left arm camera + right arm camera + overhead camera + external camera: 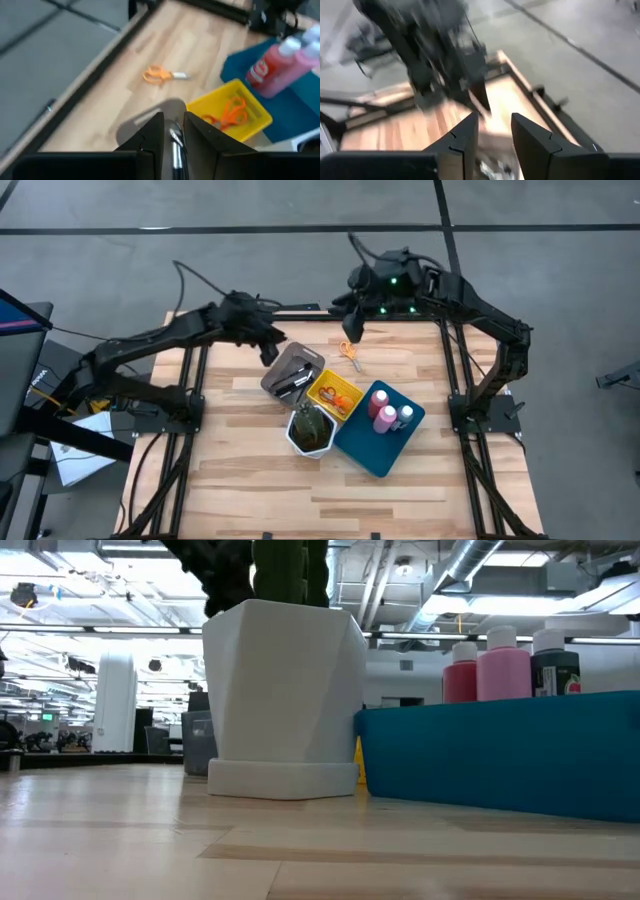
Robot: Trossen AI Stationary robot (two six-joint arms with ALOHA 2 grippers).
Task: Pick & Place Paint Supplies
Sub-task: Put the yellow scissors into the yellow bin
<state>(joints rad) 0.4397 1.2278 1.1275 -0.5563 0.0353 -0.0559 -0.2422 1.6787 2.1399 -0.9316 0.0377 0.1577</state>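
Observation:
My left gripper [270,346] hangs over the far-left end of the grey tray [293,372] and is part open. Dark brushes [293,386] lie in that tray. My right gripper [352,330] hovers just beyond the orange-handled scissors [350,356], which lie flat on the table; its fingers [465,140] stand slightly apart with nothing between them. A second pair of orange scissors [231,112] lies in the yellow tray [335,393]. Two pink bottles [383,408] and a dark white-capped bottle [405,416] stand in the blue tray [372,448]. My left gripper holds nothing between its two fingers, coming from above and slanting down. Its fingers do not touch the grey tray.
A white hexagonal pot [310,432] with a green plant stands at the near side of the yellow tray and fills much of the low view [285,690]. Black frame rails [447,370] run along the table's left, right and far edges. Bare wood lies toward the near edge.

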